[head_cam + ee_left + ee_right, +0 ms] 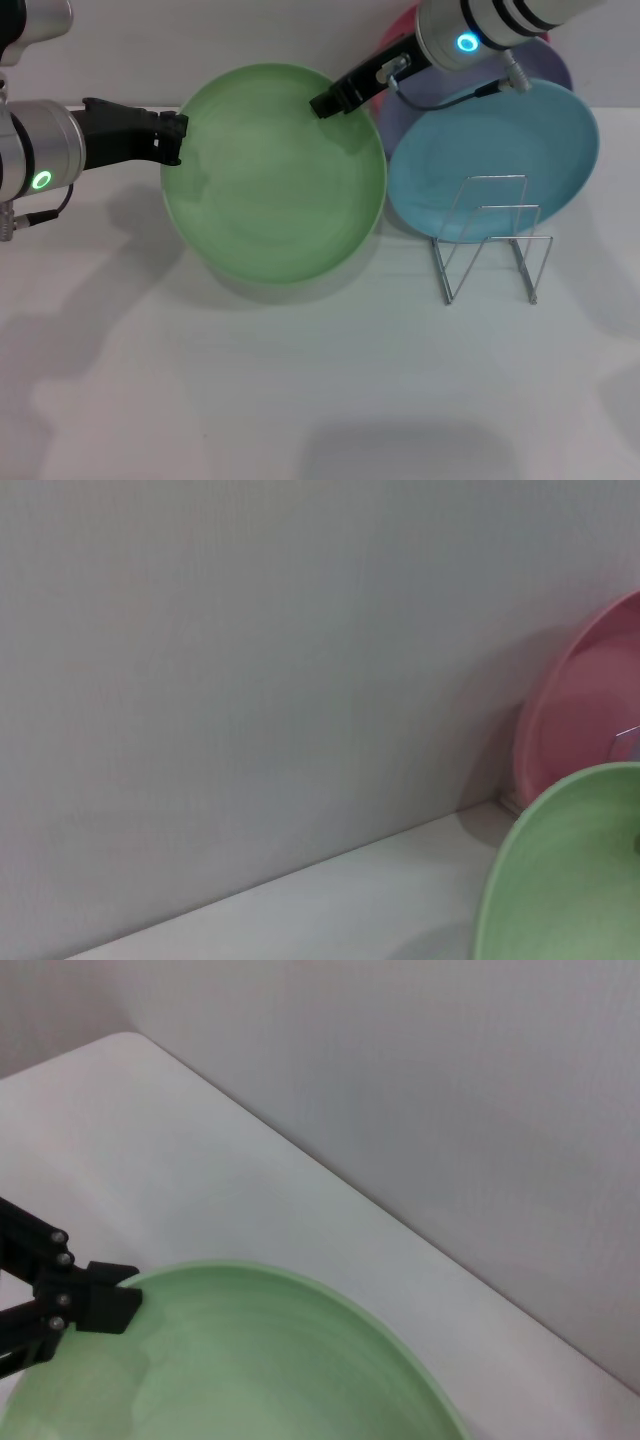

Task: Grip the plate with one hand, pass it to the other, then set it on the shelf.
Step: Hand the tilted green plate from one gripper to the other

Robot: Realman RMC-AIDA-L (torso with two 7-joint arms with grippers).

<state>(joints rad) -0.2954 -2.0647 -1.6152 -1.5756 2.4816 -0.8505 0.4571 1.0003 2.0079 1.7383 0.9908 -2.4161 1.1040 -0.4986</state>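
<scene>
One gripper is holding the green plate (pixel 275 175) up over the white table (pixel 300 400). The left gripper (pixel 176 137) is pinching its left rim. The right gripper (pixel 324 104) is closing on its far rim. The wire shelf (pixel 492 240) is standing nearby, in front of a blue plate (pixel 500 150).

A plain white counter (pixel 300 400) meets a pale wall at the back. On it stands the wire shelf (pixel 492 240) toward the right, upright. Just behind the shelf lies a turquoise plate (pixel 480 150), overlapping a lavender plate (pixel 545 62) and a pink plate (pixel 590 710) farther back.
</scene>
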